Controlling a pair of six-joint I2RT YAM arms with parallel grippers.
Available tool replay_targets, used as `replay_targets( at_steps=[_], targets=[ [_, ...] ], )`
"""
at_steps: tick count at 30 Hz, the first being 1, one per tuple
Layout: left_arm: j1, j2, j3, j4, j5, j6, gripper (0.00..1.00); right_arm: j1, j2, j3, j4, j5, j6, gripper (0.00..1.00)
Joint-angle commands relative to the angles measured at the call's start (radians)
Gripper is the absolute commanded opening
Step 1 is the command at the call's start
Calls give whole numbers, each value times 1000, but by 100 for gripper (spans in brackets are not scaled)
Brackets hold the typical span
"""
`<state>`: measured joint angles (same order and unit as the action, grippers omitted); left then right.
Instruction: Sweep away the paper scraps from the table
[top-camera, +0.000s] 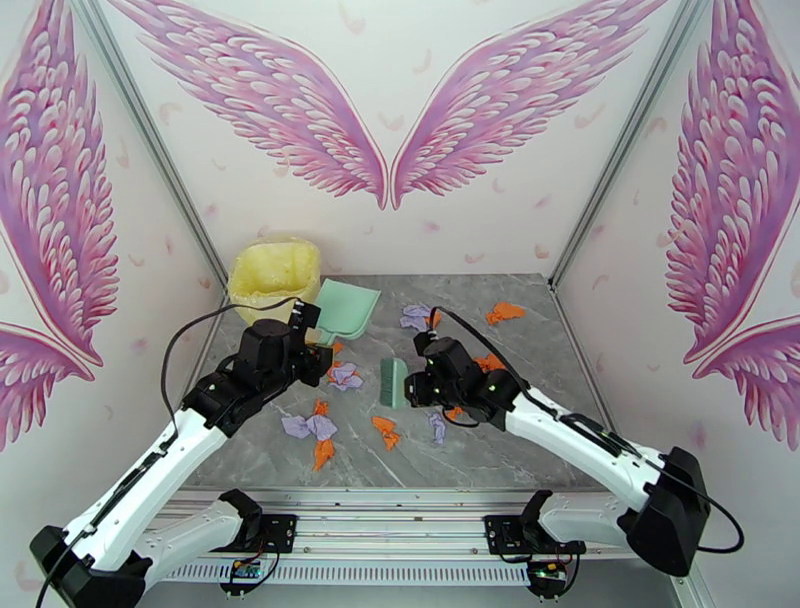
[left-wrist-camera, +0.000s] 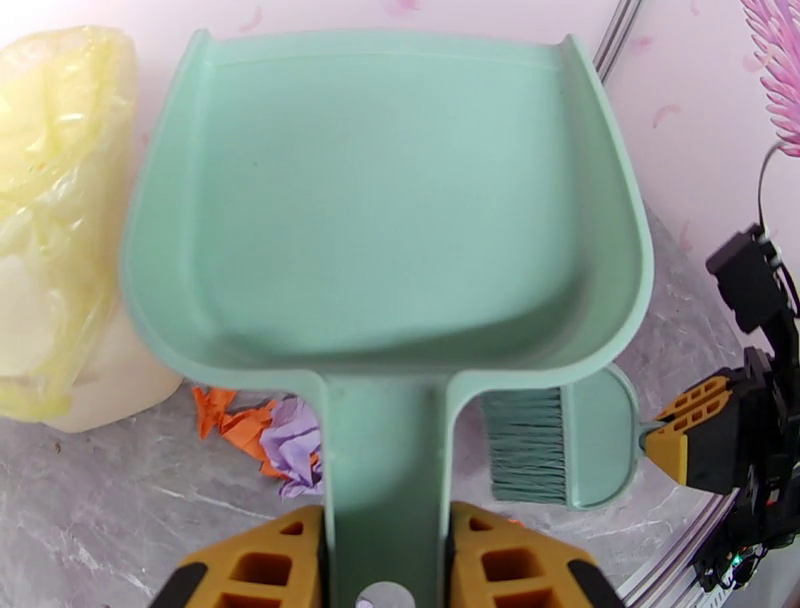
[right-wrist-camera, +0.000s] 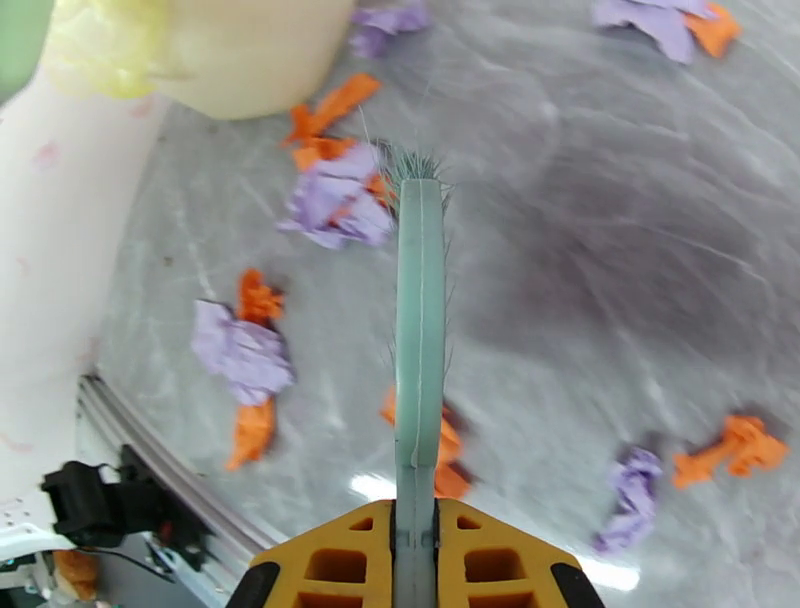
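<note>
My right gripper (right-wrist-camera: 415, 550) is clamped on the brush (right-wrist-camera: 418, 300), whose long axis runs straight ahead of me. The nearest paper scraps (right-wrist-camera: 335, 205) lie on the table (right-wrist-camera: 600, 250) at its bristle tip, slightly left. My left gripper (left-wrist-camera: 385, 565) grips the dustpan (left-wrist-camera: 385, 200) by its handle.

Bright even light, soft shadows, glare on table (right-wrist-camera: 600, 250), wrist views warped

A robot-lab test booth. White panels (top-camera: 392, 245) painted with pink wings (top-camera: 290, 110) — metal-framed — box in the table (top-camera: 420, 460).
</note>
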<state>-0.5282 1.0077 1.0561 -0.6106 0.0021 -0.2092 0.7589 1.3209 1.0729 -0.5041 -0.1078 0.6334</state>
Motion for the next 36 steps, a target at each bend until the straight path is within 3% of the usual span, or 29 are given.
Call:
replay_targets(
  at_steps=[1,5,9,21,26,36],
  targets=[
    [5,-48,-27,-59,-31,-16,0,-6,83,106,163,-104,50,0],
    [5,-67,-39,-59,-38,-18,0,-49,271,278,200,-155,105,0],
    [7,-76,-42,-66,-18,-25,0,-128,450,431,318,-252,256,0],
    [7,-128,-73,-82,5,-17,0,-226,885,693,653,-337,654,0],
    [7,-129,-61,-92,3,-6,0,-223,977,758,603,-310,646,0],
    [7,-114,-73,-76,7,0,0,-230,982,669,439,-300,539,0]
  ],
)
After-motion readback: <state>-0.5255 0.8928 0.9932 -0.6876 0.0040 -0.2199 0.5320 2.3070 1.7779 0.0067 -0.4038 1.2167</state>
